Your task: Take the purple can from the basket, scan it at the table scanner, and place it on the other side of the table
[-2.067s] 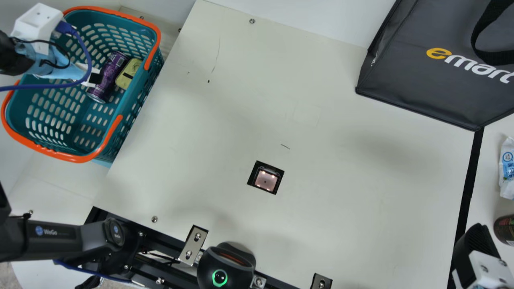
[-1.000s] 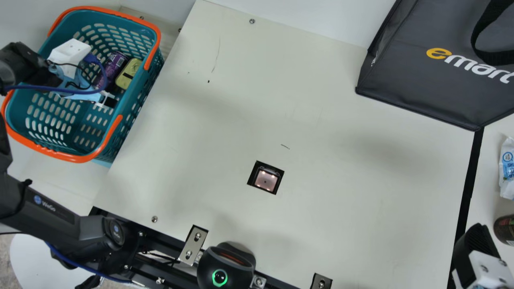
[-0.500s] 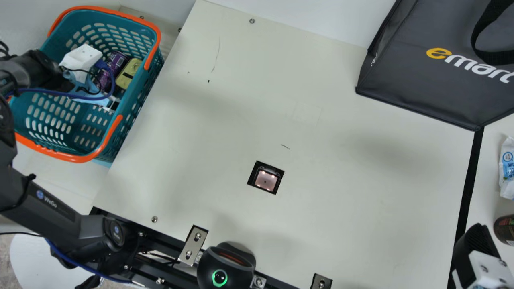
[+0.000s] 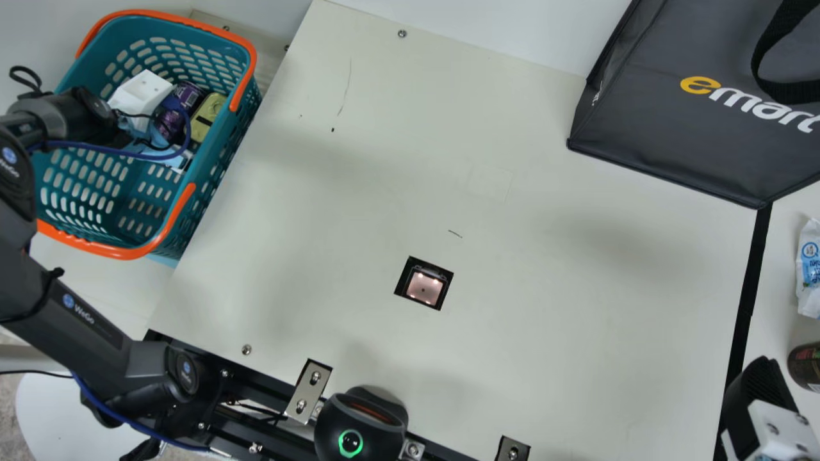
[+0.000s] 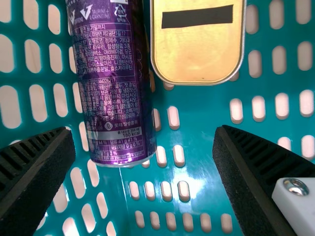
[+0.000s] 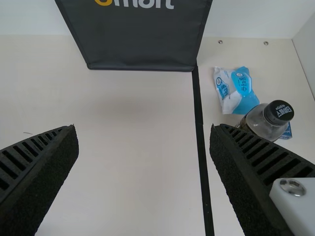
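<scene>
In the main view my left gripper is down inside the teal basket, its body partly covering the purple can. The left wrist view has the left gripper open above the basket floor; the purple can lies nearer one finger, its end reaching between the two, not gripped. My right gripper is at the table's right edge in the main view; in the right wrist view the right gripper is open with nothing held. The scanner window is set into the table.
A yellow tin lies beside the can in the basket. A dark bag stands at the back right. Past the black strip are a white-and-blue packet and a dark bottle. A round black device sits at the front edge.
My left gripper has moved from the far left of the can deeper into the basket, toward the front and right. The can appears unmoved. The right arm has kept still.
</scene>
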You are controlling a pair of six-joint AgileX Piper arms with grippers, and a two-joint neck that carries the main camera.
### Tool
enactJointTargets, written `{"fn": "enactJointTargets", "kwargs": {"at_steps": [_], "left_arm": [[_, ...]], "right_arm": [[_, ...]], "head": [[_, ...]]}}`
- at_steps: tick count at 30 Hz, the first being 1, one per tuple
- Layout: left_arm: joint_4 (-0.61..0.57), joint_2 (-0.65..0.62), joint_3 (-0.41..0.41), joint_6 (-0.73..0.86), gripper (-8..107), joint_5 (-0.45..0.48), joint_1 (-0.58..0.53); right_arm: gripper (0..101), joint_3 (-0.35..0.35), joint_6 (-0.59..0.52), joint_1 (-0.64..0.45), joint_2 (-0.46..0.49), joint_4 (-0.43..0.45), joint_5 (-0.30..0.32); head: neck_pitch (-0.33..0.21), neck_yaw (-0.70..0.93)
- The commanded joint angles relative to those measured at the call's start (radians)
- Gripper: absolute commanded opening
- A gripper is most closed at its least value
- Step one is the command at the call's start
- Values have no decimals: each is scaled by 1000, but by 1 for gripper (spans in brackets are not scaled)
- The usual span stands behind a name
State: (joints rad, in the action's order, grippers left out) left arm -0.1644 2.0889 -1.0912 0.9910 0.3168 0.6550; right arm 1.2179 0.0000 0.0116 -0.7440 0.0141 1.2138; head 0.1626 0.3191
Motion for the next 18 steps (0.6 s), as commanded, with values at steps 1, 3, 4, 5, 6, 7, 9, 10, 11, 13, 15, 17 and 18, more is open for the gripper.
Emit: {"fn": "enactJointTargets", "kwargs": {"at_steps": [1, 3, 4, 5, 6, 7, 9, 10, 11, 13, 15, 17, 18], "left_arm": [[9, 10, -5, -14, 90, -7, -1], [17, 21, -10, -26, 90, -12, -1], [21, 27, -13, -34, 90, -12, -2], [24, 32, -16, -40, 90, -12, -2], [27, 37, -19, -47, 90, -11, -3], [29, 42, -23, -53, 90, -9, -3], [32, 51, -29, -65, 90, -2, -4], [34, 55, -33, -71, 90, 2, -4], [34, 60, -36, -77, 90, 7, -5], [31, 66, -42, -86, 90, 19, -5], [25, 71, -47, -92, 90, 35, -6], [14, 74, -52, -94, 90, 51, -6], [10, 75, -53, -94, 90, 58, -7]], "right_arm": [[95, 0, 0, 0, 0, 0, 0], [95, 0, 0, 0, 0, 0, 0], [95, 0, 0, 0, 0, 0, 0], [95, 0, 0, 0, 0, 0, 0], [95, 0, 0, 0, 0, 0, 0], [95, 0, 0, 0, 0, 0, 0], [95, 0, 0, 0, 0, 0, 0], [95, 0, 0, 0, 0, 0, 0], [95, 0, 0, 0, 0, 0, 0], [95, 0, 0, 0, 0, 0, 0], [95, 0, 0, 0, 0, 0, 0], [95, 0, 0, 0, 0, 0, 0], [95, 0, 0, 0, 0, 0, 0]], "head": [[-24, 2], [-24, 2], [-24, 2], [-24, 2], [-24, 2], [-24, 2], [-24, 2], [-24, 2], [-24, 2], [-24, 2], [-24, 2], [-24, 2], [-24, 2]]}}
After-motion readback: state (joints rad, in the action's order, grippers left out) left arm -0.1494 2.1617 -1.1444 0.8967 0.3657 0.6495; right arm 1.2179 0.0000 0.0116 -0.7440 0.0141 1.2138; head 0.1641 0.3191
